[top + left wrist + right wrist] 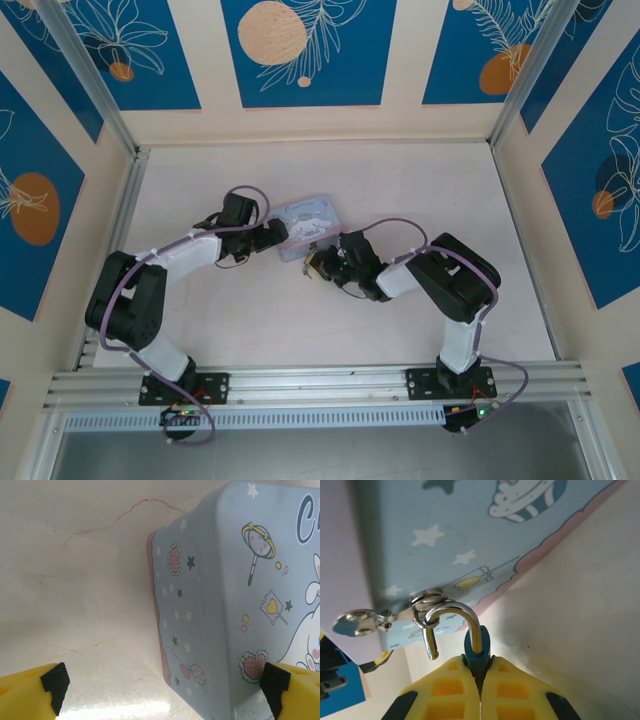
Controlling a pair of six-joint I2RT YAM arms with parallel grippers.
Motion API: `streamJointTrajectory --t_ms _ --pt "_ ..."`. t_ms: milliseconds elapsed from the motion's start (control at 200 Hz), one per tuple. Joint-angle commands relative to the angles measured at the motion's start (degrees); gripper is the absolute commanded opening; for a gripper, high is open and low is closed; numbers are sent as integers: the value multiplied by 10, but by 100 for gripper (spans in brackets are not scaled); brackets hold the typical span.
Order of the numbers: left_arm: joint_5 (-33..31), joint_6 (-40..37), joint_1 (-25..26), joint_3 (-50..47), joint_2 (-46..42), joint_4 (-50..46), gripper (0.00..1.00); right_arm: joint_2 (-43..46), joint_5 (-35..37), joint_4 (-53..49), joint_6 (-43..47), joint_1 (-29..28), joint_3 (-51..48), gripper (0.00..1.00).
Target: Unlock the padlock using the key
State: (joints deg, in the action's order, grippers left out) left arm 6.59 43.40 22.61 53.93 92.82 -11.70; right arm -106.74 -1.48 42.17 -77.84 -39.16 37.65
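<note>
The padlock (pixel 476 652) has a dark teal body, and my right gripper (pixel 479 667) is shut on it. Its silver shackle (pixel 455 614) is hooked through the ring of the metal hasp (pixel 365 620) on the light-blue tin (pixel 420 545). The shackle's short leg hangs free, outside the body. In the top view the right gripper (pixel 322 262) sits at the tin's (pixel 308 224) near edge. My left gripper (pixel 165 682) is open and straddles the tin's (pixel 225 605) corner, one finger over the table and the other by the lid. The key is out of view.
The tin lies in the middle of the pale table (pixel 420 190), between the two arms. Patterned blue and cream walls (pixel 300 50) enclose the table on three sides. An aluminium rail (pixel 320 380) runs along the near edge.
</note>
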Motion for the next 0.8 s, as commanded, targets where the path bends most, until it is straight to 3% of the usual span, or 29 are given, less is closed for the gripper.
streamJointTrajectory --t_ms 0,420,795 --pt "-12 -2 -3 -26 25 -54 99 -20 46 5 -47 -1 -16 0" --pt "-5 -7 -2 -21 44 -64 99 -34 72 35 -75 17 1 0" --pt "-3 -9 -3 -17 57 -68 98 -45 22 6 -46 64 54 0"
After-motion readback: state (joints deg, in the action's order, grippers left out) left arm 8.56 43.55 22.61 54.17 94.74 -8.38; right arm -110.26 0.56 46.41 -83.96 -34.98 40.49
